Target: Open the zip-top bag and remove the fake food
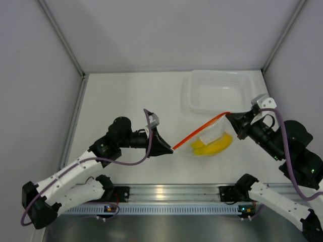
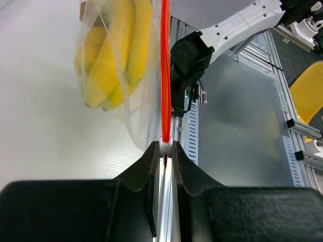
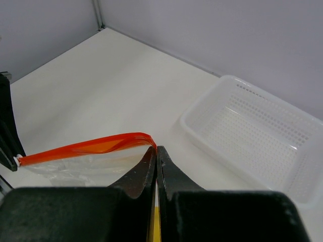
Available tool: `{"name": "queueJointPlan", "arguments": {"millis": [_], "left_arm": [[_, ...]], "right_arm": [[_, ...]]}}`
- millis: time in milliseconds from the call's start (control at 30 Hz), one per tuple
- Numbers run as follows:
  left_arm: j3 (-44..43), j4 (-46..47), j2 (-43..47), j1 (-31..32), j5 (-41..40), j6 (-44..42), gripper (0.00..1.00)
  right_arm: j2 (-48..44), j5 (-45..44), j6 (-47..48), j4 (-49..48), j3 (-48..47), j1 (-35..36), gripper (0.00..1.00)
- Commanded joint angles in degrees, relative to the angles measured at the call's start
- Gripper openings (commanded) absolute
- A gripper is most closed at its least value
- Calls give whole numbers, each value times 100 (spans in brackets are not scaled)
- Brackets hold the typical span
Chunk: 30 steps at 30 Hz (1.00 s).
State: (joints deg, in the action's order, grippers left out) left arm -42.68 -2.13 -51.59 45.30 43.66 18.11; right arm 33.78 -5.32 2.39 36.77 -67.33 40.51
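Observation:
The zip-top bag [image 1: 214, 136] hangs stretched between both grippers, its orange-red zipper strip [image 1: 199, 131] taut from left to right. A yellow banana bunch [image 1: 212, 146] lies inside the bag; it also shows in the left wrist view [image 2: 108, 50]. The ridged fruit is hidden. My left gripper [image 1: 170, 147] is shut on the white slider [image 2: 166, 147] at the strip's left end. My right gripper [image 1: 230, 116] is shut on the strip's other end [image 3: 151, 141], near the tray. The strip [image 3: 86, 148] looks slightly parted near the right gripper.
A rigid clear perforated tray [image 1: 220, 91] stands at the back right, just behind the right gripper; it shows in the right wrist view [image 3: 262, 136]. White walls enclose the table on three sides. An aluminium rail [image 1: 171, 194] runs along the near edge.

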Motion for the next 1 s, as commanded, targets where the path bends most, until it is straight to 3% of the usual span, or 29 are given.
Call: {"name": "queueJointPlan", "arguments": {"millis": [0, 133, 200, 267, 300, 333, 467, 767, 967], "left_arm": [[128, 152, 167, -21, -59, 219, 0], [93, 152, 141, -21, -112, 281, 0], [-30, 152, 71, -21, -156, 307, 0], [-222, 160, -52, -21, -147, 316, 20], [-285, 152, -105, -21, -121, 325, 36], [-355, 152, -218, -21, -86, 334, 61], [-680, 152, -413, -21, -6, 264, 87], [-1322, 143, -580, -21, -727, -88, 90], [-1682, 308, -905, -21, -1043, -185, 82]], "right_arm": [[-38, -435, 7, -329, -395, 27, 0], [-91, 56, -2, -320, -316, 27, 0], [-100, 749, 33, -337, -255, 27, 0], [-108, 1660, 94, -399, -132, 27, 0], [-161, 1927, 112, -460, -62, 27, 0], [-213, 2130, 138, -609, 87, 18, 0], [-504, 2369, 235, -882, 457, 27, 0], [-451, 2764, 455, -698, 589, 27, 0], [-548, 2905, 543, -733, 712, 27, 0]]}}
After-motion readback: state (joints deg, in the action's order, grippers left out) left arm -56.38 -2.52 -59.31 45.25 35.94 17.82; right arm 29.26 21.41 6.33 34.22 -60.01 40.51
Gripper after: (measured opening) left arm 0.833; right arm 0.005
